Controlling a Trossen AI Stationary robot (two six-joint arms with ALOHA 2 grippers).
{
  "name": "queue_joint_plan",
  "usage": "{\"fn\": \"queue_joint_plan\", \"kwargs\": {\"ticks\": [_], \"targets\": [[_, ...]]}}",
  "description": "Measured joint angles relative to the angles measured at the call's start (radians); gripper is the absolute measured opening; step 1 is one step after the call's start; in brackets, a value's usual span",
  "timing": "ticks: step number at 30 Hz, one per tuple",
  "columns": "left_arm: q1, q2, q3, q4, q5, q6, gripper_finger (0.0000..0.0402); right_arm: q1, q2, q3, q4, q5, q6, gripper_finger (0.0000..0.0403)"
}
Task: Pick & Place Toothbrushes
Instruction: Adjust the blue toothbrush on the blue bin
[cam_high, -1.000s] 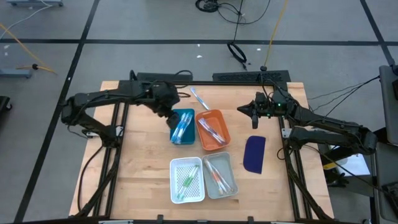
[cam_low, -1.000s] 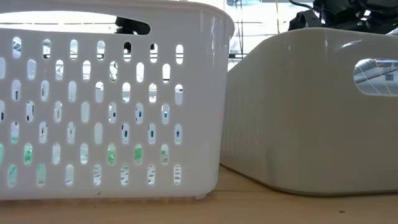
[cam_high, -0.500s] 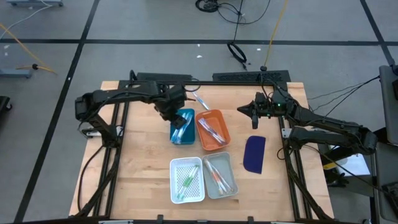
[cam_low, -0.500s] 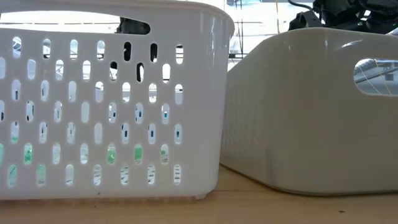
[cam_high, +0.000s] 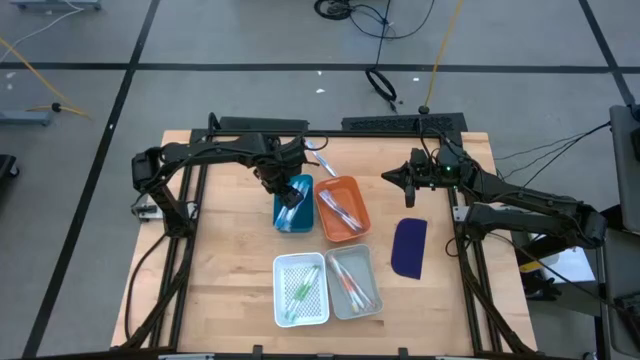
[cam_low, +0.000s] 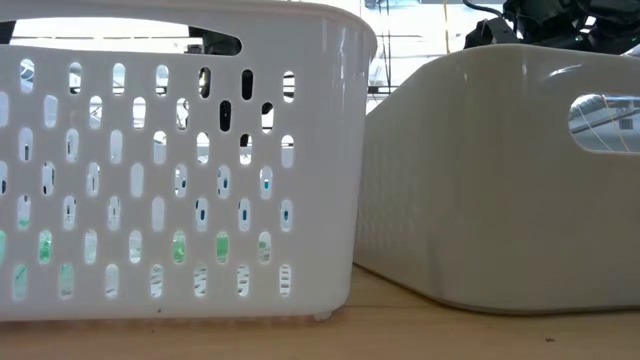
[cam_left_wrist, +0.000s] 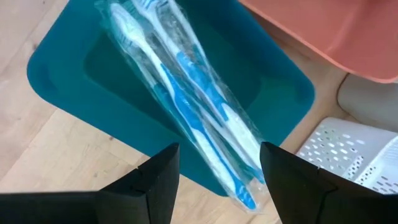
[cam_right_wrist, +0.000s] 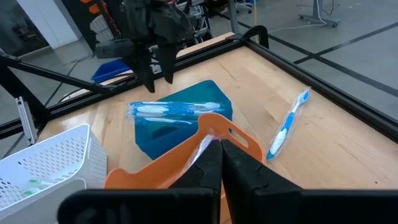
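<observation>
Wooden desk (cam_high: 230, 260) sits on a grey floor w/ cables beyond its far edge — that's your setting.

Your left gripper (cam_high: 283, 183) hangs over the far end of the teal tray (cam_high: 293, 204), fingers (cam_left_wrist: 152, 180) about half open, nothing between them. Straight under it, in the left wrist view, you see wrapped blue toothbrushes (cam_left_wrist: 186, 106) lying lengthwise in that teal tray, sticking out a bit over one rim. From the right wrist view the left gripper's tips stand just above the pack, apart from it.

Just right of the teal tray is the orange tray (cam_high: 343, 208), touching or nearly so, w/ pinkish brushes (cam_high: 340, 210) inside. One loose blue-and-white toothbrush (cam_high: 321, 160) lies on the bare wood near the far edge, betw. the teal tray and the frame bar.

Toward the near edge you've got two more bins side by side: white slotted basket (cam_high: 300, 290) holding green brushes (cam_high: 300, 292), and a pale grey bin (cam_high: 354, 281) holding orange-accented brushes (cam_high: 352, 288). Low view shows only these two bins' walls up close; green shows thru the slots.

Dark blue flat oblong piece (cam_high: 409, 247) lies near the right edge, well apart from the trays.

Your right gripper (cam_high: 407, 180) waits over the far right part of the desk — fingers (cam_right_wrist: 208, 168) pressed together, holding nothing.
</observation>
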Motion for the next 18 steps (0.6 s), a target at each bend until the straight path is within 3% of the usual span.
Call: {"fn": "queue_joint_plan", "kwargs": {"ticks": [7,18], "targets": [[-0.004,0.000,0.000,-0.032,0.062,-0.047,0.0223,0.000,0.000,0.000,-0.001,0.000,0.000,0.0000],[-0.068,-0.006,0.000,-0.035,-0.013,-0.093,0.0223,0.000,0.000,0.000,-0.006,0.000,0.000,0.0000]]}}
